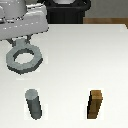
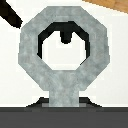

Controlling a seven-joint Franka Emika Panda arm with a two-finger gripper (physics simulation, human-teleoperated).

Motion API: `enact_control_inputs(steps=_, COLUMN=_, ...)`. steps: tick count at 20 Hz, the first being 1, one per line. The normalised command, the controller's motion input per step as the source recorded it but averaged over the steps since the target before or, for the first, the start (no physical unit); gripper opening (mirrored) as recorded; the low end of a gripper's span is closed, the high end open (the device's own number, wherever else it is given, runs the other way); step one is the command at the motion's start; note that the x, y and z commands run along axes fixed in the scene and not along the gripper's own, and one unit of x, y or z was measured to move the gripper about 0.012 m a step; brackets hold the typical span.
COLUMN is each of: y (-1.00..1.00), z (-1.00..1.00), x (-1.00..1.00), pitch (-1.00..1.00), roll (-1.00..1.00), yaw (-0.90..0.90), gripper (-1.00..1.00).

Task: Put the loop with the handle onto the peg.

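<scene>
The loop with the handle (image 1: 23,59) is a flat grey ring hanging above the white table at the exterior view's left. My gripper (image 1: 19,43) is shut on its stubby tab from above. The peg (image 1: 34,104), an upright grey cylinder, stands on the table nearer the front edge, below the ring in the picture and slightly toward the exterior view's right, apart from it. In the wrist view the loop (image 2: 29,50) fills the frame, its tab (image 2: 62,92) running into my gripper (image 2: 62,103). Through the hole I see white table and a small dark shape I cannot identify.
A brown wooden block (image 1: 96,104) stands upright at the exterior view's right, level with the peg. The robot's black base (image 1: 65,9) sits at the table's far edge. A brown strip (image 2: 107,5) shows beyond the white table (image 1: 75,55).
</scene>
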Motion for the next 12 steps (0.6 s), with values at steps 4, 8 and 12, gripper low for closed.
enact_control_inputs(steps=4, y=0.00, z=0.00, x=0.00, pitch=0.00, roll=0.00, yaw=0.00, gripper=-1.00)
enact_control_inputs(steps=8, y=0.00, z=0.00, x=0.75, pitch=0.00, roll=0.00, yaw=0.00, gripper=-1.00)
enact_control_inputs(steps=12, y=0.05, z=0.00, x=0.75, pitch=0.00, roll=0.00, yaw=0.00, gripper=-1.00)
